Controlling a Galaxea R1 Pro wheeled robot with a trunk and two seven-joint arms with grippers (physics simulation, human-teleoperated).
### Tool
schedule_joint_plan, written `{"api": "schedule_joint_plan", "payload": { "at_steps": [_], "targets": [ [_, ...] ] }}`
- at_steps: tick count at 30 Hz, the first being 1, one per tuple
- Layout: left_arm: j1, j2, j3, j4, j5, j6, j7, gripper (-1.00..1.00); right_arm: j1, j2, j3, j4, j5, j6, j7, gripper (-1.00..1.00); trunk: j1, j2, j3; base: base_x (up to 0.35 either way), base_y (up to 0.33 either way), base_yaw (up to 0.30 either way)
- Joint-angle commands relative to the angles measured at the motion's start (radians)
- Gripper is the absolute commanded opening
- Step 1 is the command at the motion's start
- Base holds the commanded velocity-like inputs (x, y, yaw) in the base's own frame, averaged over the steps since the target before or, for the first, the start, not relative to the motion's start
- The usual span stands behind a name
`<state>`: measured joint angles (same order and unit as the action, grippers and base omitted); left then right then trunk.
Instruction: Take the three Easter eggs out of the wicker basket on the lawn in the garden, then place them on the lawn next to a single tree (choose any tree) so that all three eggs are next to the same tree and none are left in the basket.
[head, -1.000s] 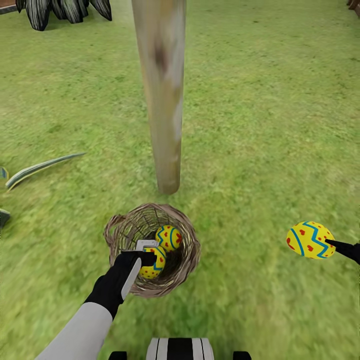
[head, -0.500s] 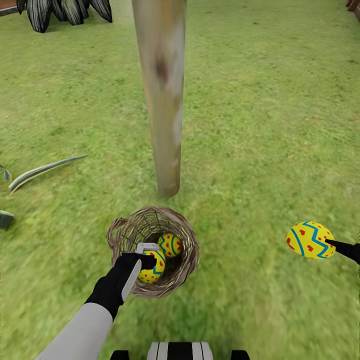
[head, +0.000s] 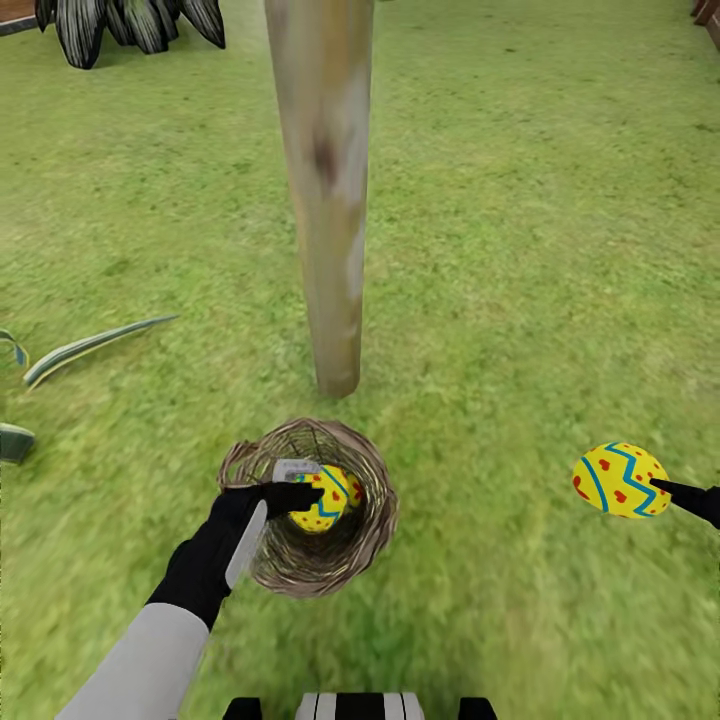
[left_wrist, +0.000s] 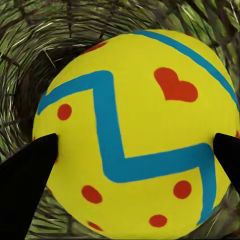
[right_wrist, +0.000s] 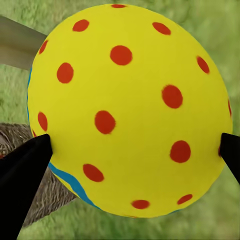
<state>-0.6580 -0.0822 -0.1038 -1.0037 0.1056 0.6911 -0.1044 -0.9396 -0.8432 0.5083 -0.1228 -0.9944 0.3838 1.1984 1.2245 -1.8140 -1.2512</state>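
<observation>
Gripping egg (head: 322, 498) over basket (head: 370, 520) — left gripper (head: 300, 490); right gripper (head: 662, 487) clamps second egg (head: 620, 480).

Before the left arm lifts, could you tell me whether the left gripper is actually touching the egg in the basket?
Touching. In the left wrist view both black fingertips press the sides of the egg, no gap visible.

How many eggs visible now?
3. One egg in the left gripper over the wicker basket; one egg in the right gripper above the lawn. A third is partly visible in the basket.
</observation>
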Motion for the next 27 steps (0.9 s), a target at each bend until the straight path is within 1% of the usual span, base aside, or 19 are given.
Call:
{"api": "schedule_joint_plan", "payload": {
  "at_steps": [1,4,5,6,7,8,9,10,11,13,14,15,17,18,19,21,23,25,27],
  "targets": [
    [0.0,0.019,0.001,-0.024,0.009,0.006,-0.08,-1.0,-0.001,0.0,0.009,0.0,-0.01,0.009,0.001,-1.0,-0.004,0.007,0.003,0.0,0.0,0.0],
    [0.002,0.082,0.002,-0.087,0.012,0.049,-0.251,-1.0,-0.001,0.0,0.009,0.0,-0.01,0.009,0.001,-1.0,-0.015,0.028,0.012,0.0,0.0,0.0],
    [0.003,0.094,0.004,-0.092,0.011,0.058,-0.298,-1.0,-0.001,0.0,0.009,0.0,-0.01,0.009,0.001,-1.0,-0.019,0.035,0.015,0.0,0.0,0.0],
    [0.002,0.1,0.021,-0.095,0.011,0.063,-0.338,-1.0,-0.001,0.0,0.009,0.0,-0.01,0.008,0.001,-1.0,-0.023,0.042,0.018,0.0,0.0,0.0],
    [0.003,0.111,0.053,-0.109,0.011,0.066,-0.369,-1.0,-0.001,0.0,0.009,0.0,-0.01,0.007,0.001,-1.0,-0.027,0.049,0.021,0.0,0.0,0.0],
    [0.003,0.139,0.082,-0.132,0.012,0.084,-0.424,-1.0,-0.001,0.0,0.009,0.0,-0.01,0.006,0.001,-1.0,-0.031,0.056,0.025,0.0,0.0,0.0],
    [0.003,0.187,0.099,-0.15,0.012,0.116,-0.542,-1.0,-0.001,0.0,0.009,0.0,-0.01,0.006,0.001,-1.0,-0.035,0.063,0.028,0.0,0.0,0.0],
    [0.004,0.215,0.105,-0.154,0.012,0.129,-0.662,-1.0,-0.001,0.0,0.009,0.0,-0.009,0.005,0.001,-1.0,-0.038,0.07,0.031,0.0,0.0,0.0],
    [0.004,0.229,0.108,-0.156,0.011,0.134,-0.773,-1.0,-0.001,0.0,0.009,0.0,-0.009,0.004,-0.002,-1.0,-0.042,0.077,0.034,0.0,0.0,0.0],
    [0.006,0.233,0.117,-0.157,0.015,0.137,-0.952,-1.0,-0.001,0.0,0.009,0.001,-0.008,0.002,-0.007,-1.0,-0.05,0.091,0.04,0.0,0.0,0.0],
    [0.007,0.223,0.12,-0.159,0.035,0.137,-0.999,-1.0,-0.001,0.0,0.009,0.002,-0.007,0.001,-0.007,-1.0,-0.054,0.098,0.043,0.0,0.0,0.0],
    [0.007,0.213,0.122,-0.161,0.081,0.137,-1.026,-1.0,-0.001,0.0,0.009,0.002,-0.007,0.001,-0.007,-1.0,-0.058,0.105,0.047,0.0,0.0,0.0],
    [0.007,0.205,0.123,-0.161,0.233,0.133,-1.04,-1.0,-0.001,0.001,0.009,0.006,-0.005,0.0,-0.01,-1.0,-0.065,0.119,0.053,0.0,0.0,0.0],
    [0.007,0.204,0.123,-0.157,0.271,0.131,-1.04,-1.0,-0.001,0.001,0.009,0.013,-0.004,-0.001,-0.01,-1.0,-0.065,0.119,0.053,0.0,0.0,0.0],
    [0.007,0.203,0.123,-0.15,0.283,0.13,-1.039,-1.0,-0.001,0.001,0.009,0.02,-0.004,-0.002,-0.011,-1.0,-0.065,0.119,0.053,0.0,0.0,0.005],
    [0.007,0.191,0.124,-0.103,0.291,0.129,-1.036,-1.0,-0.001,0.001,0.01,0.03,-0.004,-0.002,-0.011,-1.0,-0.065,0.119,0.053,0.0,0.0,0.133],
    [0.008,0.186,0.125,-0.061,0.293,0.127,-1.035,-1.0,-0.001,0.002,0.01,0.032,-0.003,-0.002,-0.011,-1.0,-0.065,0.119,0.053,0.0,0.0,0.253],
    [0.008,0.185,0.128,-0.045,0.293,0.127,-1.034,-1.0,-0.002,0.003,0.01,0.033,-0.003,-0.002,-0.011,-1.0,-0.065,0.119,0.053,0.0,0.0,0.272],
    [0.008,0.185,0.142,-0.029,0.293,0.126,-1.034,-1.0,-0.001,0.003,0.01,0.032,-0.003,-0.002,-0.01,-1.0,-0.065,0.119,0.053,0.0,0.0,0.272]
  ]
}}
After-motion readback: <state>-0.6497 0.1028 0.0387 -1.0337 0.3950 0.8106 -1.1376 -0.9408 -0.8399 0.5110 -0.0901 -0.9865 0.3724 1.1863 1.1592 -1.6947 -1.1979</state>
